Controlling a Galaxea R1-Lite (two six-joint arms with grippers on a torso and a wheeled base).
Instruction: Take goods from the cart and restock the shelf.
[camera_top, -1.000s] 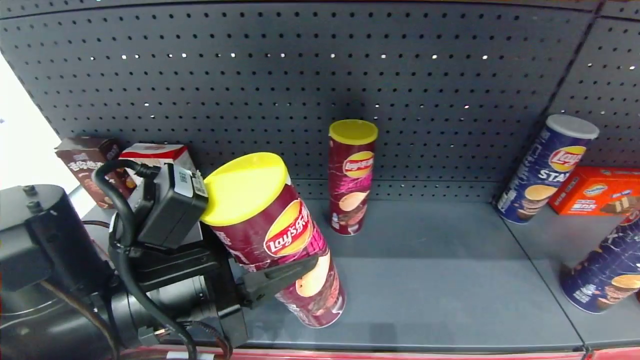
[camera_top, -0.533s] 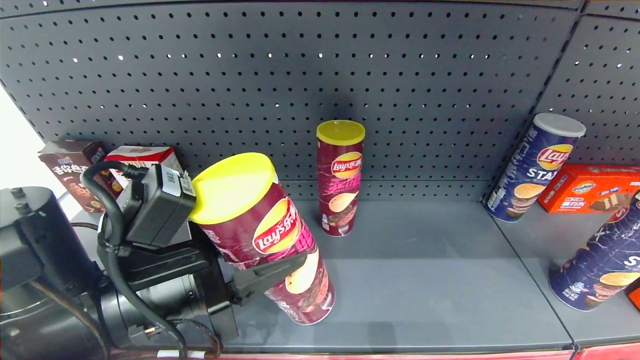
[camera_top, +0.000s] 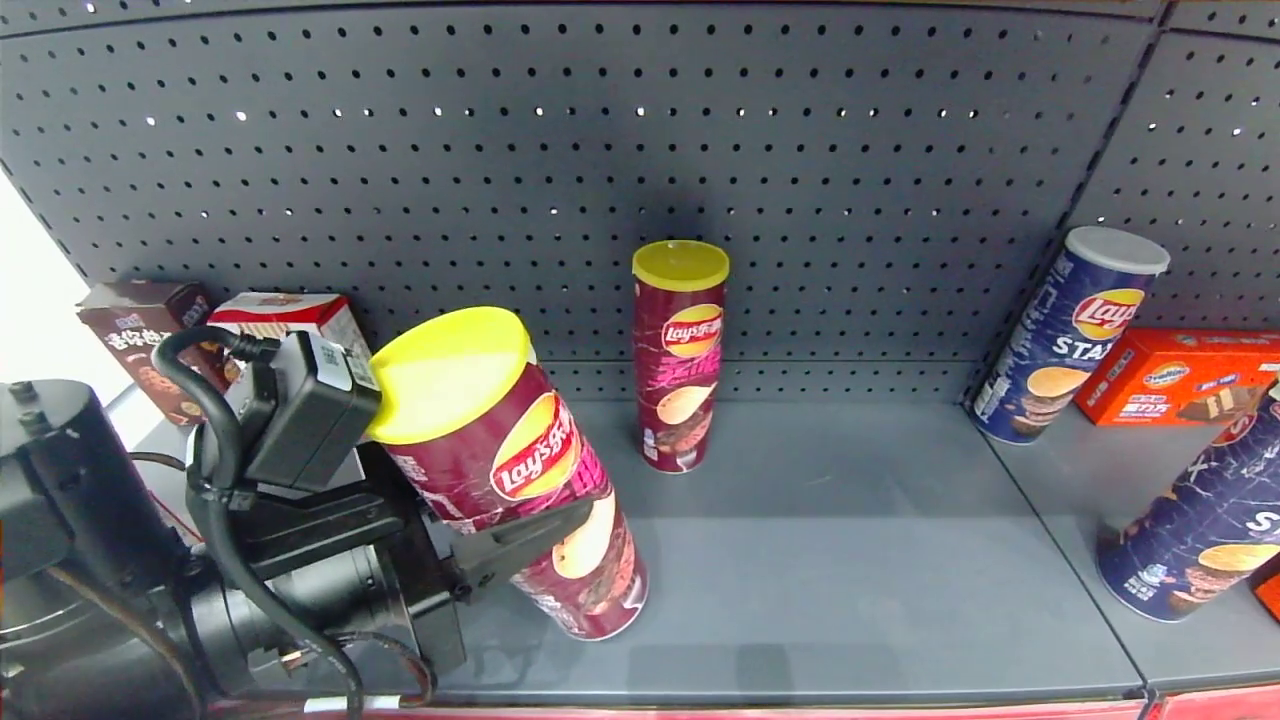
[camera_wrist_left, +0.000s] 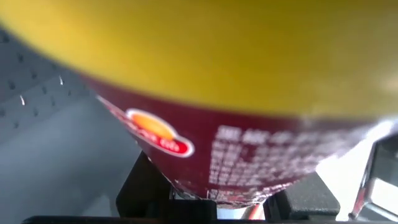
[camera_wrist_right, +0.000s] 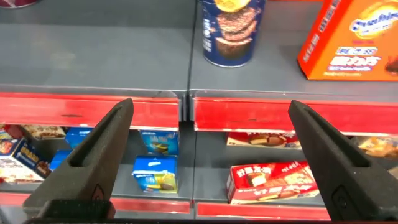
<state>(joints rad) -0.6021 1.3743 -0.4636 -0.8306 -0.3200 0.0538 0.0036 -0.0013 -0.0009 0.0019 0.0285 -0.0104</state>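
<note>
While my left claw (camera_top: 510, 530) grips the tilted maroon chip can (camera_top: 520, 450) over the shelf (camera_top: 850, 580), I judge placing is in hand: next I must stand it upright, then release

**Shelf layout around the rear can**

The rear can (camera_top: 680, 355) stands upright on the shelf (camera_top: 850, 560), close against the pegboard (camera_top: 600, 150). Left of it and nearer the front edge, the held can (camera_top: 510, 470) tilts in the left gripper (camera_top: 520, 530), lid leaning away from the rear can. Farther left, at the back, sit the inner box (camera_top: 290, 315) and beyond it the end box (camera_top: 140, 335). Well to its right stands the right can (camera_top: 1070, 335), with the right box (camera_top: 1185, 375) just beyond and the near can (camera_top: 1190, 540) before both
</note>
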